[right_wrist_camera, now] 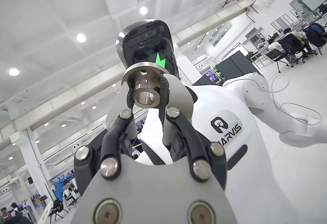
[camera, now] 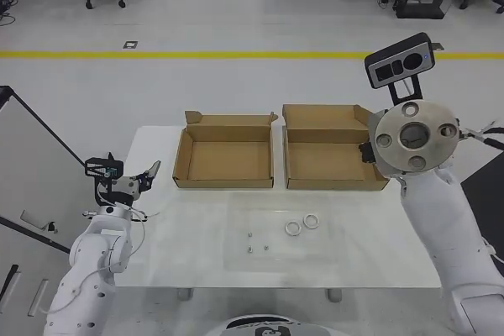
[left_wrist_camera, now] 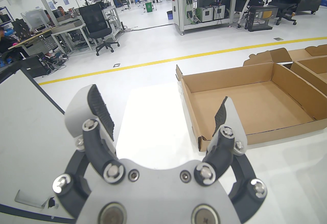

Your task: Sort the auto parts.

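From above, the left box [camera: 227, 160] and right box [camera: 328, 160] look empty, two rings [camera: 289, 228] and small parts [camera: 250, 249] lie on the bench [camera: 176, 244], and a flange [camera: 414, 136] is held high by the right box, so sorting seems barely begun. The left wrist view has the left end effector [left_wrist_camera: 160, 97] released and empty near the left box. The right wrist view has the right end effector [right_wrist_camera: 146, 87] clenched on the flange's hub.

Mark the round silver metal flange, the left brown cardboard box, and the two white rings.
Round silver metal flange [camera: 394, 123]: top view, disc face.
Left brown cardboard box [camera: 223, 160]: top view, bare floor.
Two white rings [camera: 288, 228]: top view, one ring's band.
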